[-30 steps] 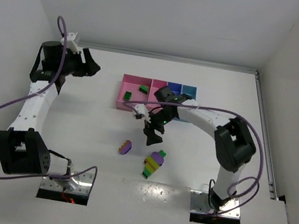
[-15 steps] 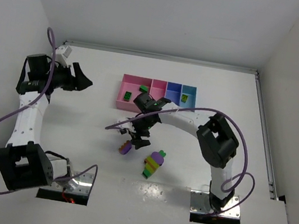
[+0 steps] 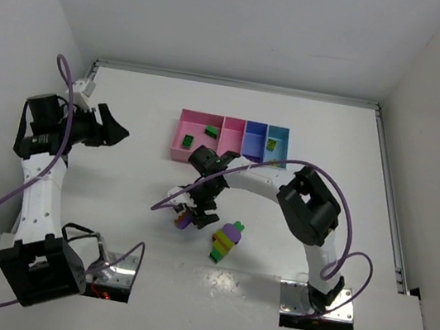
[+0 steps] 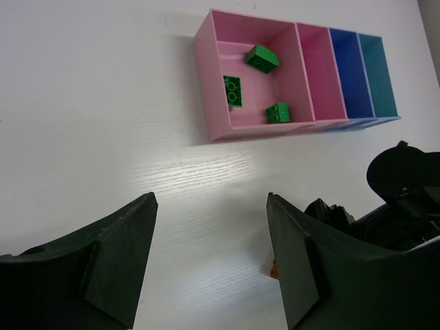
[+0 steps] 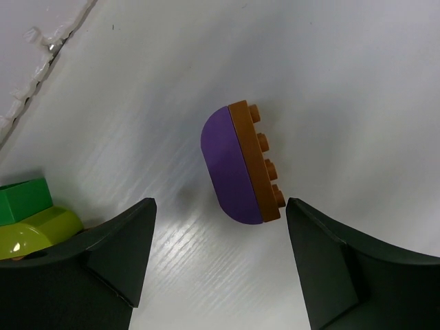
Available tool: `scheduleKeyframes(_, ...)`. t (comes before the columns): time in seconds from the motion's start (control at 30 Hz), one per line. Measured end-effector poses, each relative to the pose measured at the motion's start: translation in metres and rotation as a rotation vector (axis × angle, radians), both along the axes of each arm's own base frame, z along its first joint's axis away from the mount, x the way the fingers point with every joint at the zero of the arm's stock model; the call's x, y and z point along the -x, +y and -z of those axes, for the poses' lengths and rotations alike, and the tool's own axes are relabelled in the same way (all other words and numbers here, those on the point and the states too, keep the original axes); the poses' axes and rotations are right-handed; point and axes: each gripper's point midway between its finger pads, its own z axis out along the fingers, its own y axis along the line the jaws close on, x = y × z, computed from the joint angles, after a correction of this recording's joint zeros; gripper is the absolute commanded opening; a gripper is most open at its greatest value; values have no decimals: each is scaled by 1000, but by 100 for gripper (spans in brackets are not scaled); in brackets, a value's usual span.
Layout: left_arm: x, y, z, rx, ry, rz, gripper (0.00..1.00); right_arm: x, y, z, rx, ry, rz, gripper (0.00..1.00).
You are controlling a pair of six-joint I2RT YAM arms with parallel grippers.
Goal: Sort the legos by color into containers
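The row of bins (image 3: 235, 121) is sitting toward the far side of the table (image 3: 335, 125), and the loose pieces are lying on its near side, toward the arm bases. The right tool (image 3: 200, 209) is hovering on the near side of the wide pink bin (image 3: 174, 145), pointing down at the table with its fingers (image 5: 330, 268) standing wide apart and gripping nothing. A purple and orange clump (image 5: 240, 165) is lying on the table under it, in line with the gap between the fingers but touching neither. The orange brick's studs are pointing sideways. A multicoloured clump (image 3: 226, 242) of yellow-green, purple, orange and green is resting a little farther from the bins, near the purple and orange one and apart from it. Three dark green bricks (image 4: 233, 91) are lying inside the wide pink bin. A yellow-green brick (image 3: 272, 145) is sitting in the light blue bin (image 3: 279, 128) at the row's other end. The left tool (image 3: 113, 129) is hanging well off to the left of the bins, above the table. Its fingers (image 4: 117, 261) are spread and empty, and its camera is looking across at the wide pink bin.
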Motion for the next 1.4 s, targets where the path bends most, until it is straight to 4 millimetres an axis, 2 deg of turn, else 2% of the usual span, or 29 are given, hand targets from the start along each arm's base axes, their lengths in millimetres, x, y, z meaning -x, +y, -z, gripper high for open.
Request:
scheduleKeyframes(0.13, 8, -4, -1, -2, -5, 4, 71, 1, 1, 2, 1, -5, -9, 74)
scheduleKeyframes(0.23, 13, -6, 3, -1, 3, 5, 71, 2, 4, 4, 0, -15, -19, 67)
scheduleKeyframes(0.3, 15, -7, 8, 4, 16, 5, 71, 2, 6, 7, 0, -21, -24, 57)
scheduleKeyframes(0.37, 17, -8, 11, 10, 29, 5, 71, 2, 7, 9, 0, -28, -28, 51)
scheduleKeyframes(0.6, 19, -11, 21, 38, 60, 16, 68, -5, 14, 14, -1, -47, 11, 11)
scheduleKeyframes(0.67, 21, -15, 25, 61, 73, 27, 67, -6, 15, 14, 3, -41, 36, 6)
scheduleKeyframes(0.8, 25, -27, 30, 125, 87, 84, 65, -17, 15, 9, 2, -51, 122, 2)
scheduleKeyframes(0.9, 25, -44, 36, 232, 126, 173, 65, -31, 1, -12, -24, -104, 212, 2)
scheduleKeyframes(1.07, 22, -78, 52, 381, 228, 338, 65, -63, -19, -88, -180, -319, 324, 1)
scheduleKeyframes(1.13, 20, -91, 54, 424, 264, 405, 64, -65, -25, -119, -256, -417, 322, 1)
scheduleKeyframes(1.23, 14, -115, 50, 448, 292, 513, 61, -65, -30, -150, -342, -522, 293, 1)
scheduleKeyframes(1.3, 9, -135, 43, 445, 290, 603, 60, -63, -33, -158, -372, -564, 269, 1)
scheduleKeyframes(1.4, 4, -161, 33, 430, 278, 714, 59, -58, -39, -159, -387, -602, 235, 1)
